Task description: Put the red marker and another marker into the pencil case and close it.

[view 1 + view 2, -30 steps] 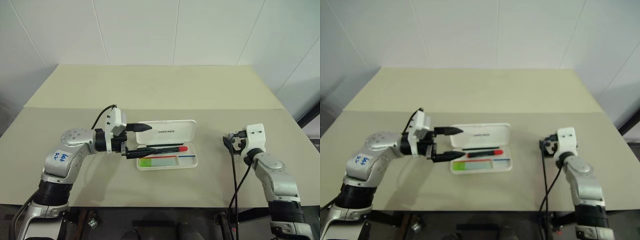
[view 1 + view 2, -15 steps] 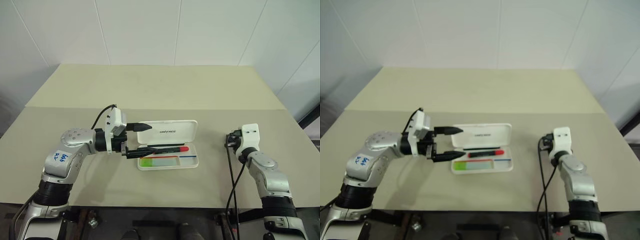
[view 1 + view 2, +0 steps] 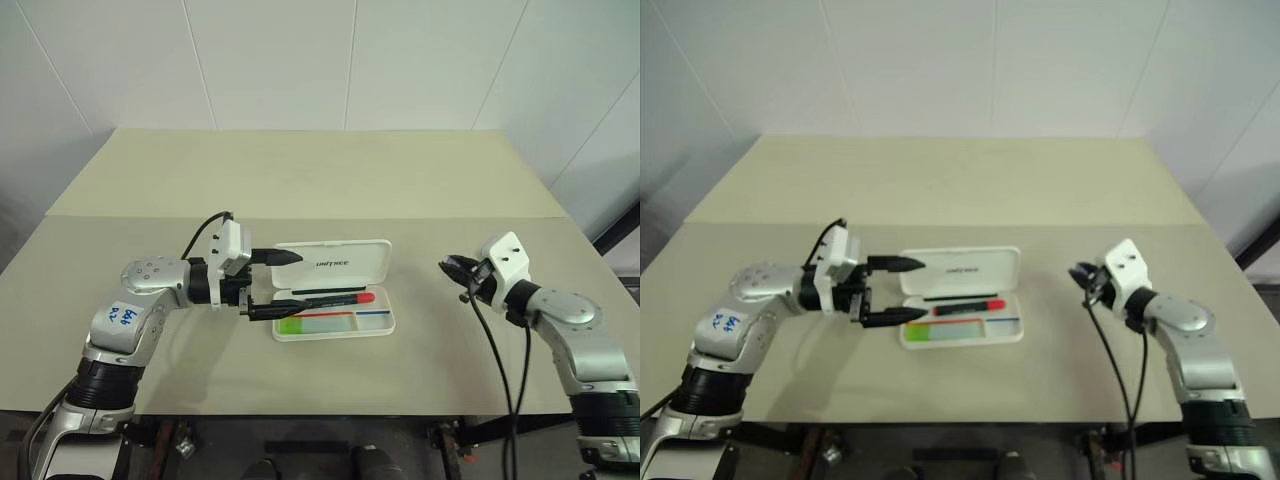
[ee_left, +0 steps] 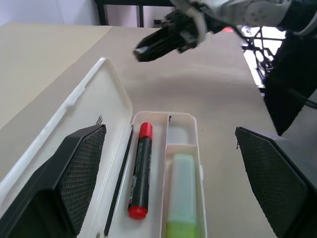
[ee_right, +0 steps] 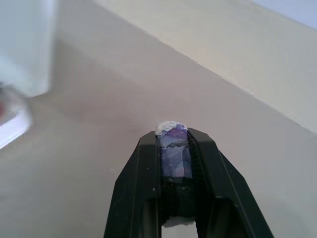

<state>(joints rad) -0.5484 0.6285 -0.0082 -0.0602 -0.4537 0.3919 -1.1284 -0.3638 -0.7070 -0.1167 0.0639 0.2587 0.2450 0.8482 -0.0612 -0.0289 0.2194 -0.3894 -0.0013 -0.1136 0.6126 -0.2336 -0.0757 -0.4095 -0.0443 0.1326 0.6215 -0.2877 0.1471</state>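
Not much else going on: just a plain beige tabletop (image 3: 330,180) with a seam across it, sitting under both end effectors, and white wall panels (image 3: 350,60) behind.

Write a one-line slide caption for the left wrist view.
Open pencil case holding the red marker and green marker, with the shut right tool beyond.

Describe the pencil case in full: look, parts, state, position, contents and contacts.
The pencil case is a white, hard, plastic-looking box with rounded corners, lying open on the table. Its hinged lid, with small dark lettering, is tipped back. Inside, a divider splits the tray: the red marker lies on the lid side, the green marker in the other compartment. The open left tool straddles one end of it; whether it touches is unclear.
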